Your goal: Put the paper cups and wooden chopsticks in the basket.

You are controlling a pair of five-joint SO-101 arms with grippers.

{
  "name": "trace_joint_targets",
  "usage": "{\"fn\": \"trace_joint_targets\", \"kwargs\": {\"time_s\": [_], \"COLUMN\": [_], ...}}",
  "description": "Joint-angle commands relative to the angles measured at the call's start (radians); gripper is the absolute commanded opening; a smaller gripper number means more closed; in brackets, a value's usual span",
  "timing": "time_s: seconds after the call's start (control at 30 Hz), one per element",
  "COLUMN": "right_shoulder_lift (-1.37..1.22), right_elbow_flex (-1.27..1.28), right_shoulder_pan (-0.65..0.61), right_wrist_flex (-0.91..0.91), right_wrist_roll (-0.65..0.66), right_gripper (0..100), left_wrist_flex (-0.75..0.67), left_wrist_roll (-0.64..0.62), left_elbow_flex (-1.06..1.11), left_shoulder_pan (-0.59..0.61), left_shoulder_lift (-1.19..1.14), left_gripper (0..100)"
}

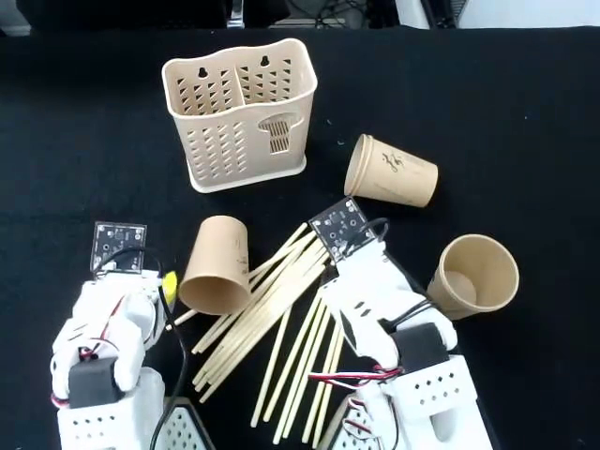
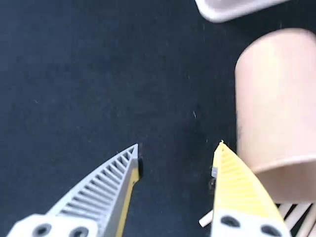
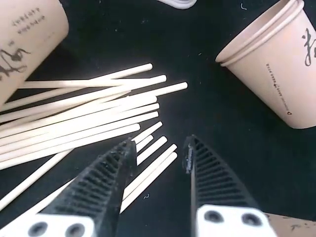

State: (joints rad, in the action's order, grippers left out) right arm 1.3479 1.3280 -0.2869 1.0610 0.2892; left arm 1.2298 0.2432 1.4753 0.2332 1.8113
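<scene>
Ribbed left claw (image 2: pixel 178 144) and right claw (image 3: pixel 160 139) gape beside slim wooden chopsticks (image 3: pixel 74 123), tapered paper cups (image 3: pixel 276 64).

I read this as a robotics lab bench. My two arms (image 1: pixel 103 347) (image 1: pixel 394 319) show bare wiring (image 1: pixel 352 378) and exposed circuit boards (image 1: pixel 119 246). They sit at a table (image 1: pixel 525 112) draped in black cloth, and loose cables (image 1: pixel 323 11) lie beyond its far edge.

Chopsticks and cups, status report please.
Left pincer open, empty, beside a cup. Right pincer open over chopsticks. All cups, chopsticks outside basket. Nothing in the way.
</scene>
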Motion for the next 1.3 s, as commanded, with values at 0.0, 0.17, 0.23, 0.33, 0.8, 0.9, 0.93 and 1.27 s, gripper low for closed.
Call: {"fn": "trace_joint_targets", "kwargs": {"time_s": [0.0, 0.17, 0.23, 0.33, 0.8, 0.9, 0.93, 1.27], "right_shoulder_lift": [0.002, 0.002, 0.002, 0.002, 0.010, 0.010, 0.010, 0.010], "right_elbow_flex": [0.002, 0.056, 0.062, 0.067, 0.090, 0.091, 0.091, 0.094], "right_shoulder_pan": [-0.011, -0.008, -0.008, -0.008, -0.005, -0.005, -0.005, -0.005], "right_wrist_flex": [-0.044, -0.106, -0.109, -0.107, -0.112, -0.110, -0.110, -0.109], "right_wrist_roll": [-0.009, -0.009, -0.011, -0.011, -0.055, -0.055, -0.055, -0.052], "right_gripper": [17.8, 17.7, 17.7, 17.7, 17.7, 17.7, 17.7, 17.7], "left_wrist_flex": [0.040, 0.107, 0.107, 0.107, 0.114, 0.095, 0.075, -0.147], "left_wrist_roll": [0.011, 0.012, 0.012, 0.012, 0.005, 0.011, 0.011, 0.011], "left_elbow_flex": [-0.082, -0.090, -0.090, -0.093, -0.186, -0.124, -0.093, 0.067], "left_shoulder_pan": [-0.058, -0.213, -0.239, -0.269, -0.397, -0.404, -0.404, -0.280], "left_shoulder_lift": [0.008, 0.008, 0.008, 0.008, 0.006, 0.006, 0.006, 0.006], "left_gripper": [25, 25, 25, 25, 25, 25, 25, 25]}}
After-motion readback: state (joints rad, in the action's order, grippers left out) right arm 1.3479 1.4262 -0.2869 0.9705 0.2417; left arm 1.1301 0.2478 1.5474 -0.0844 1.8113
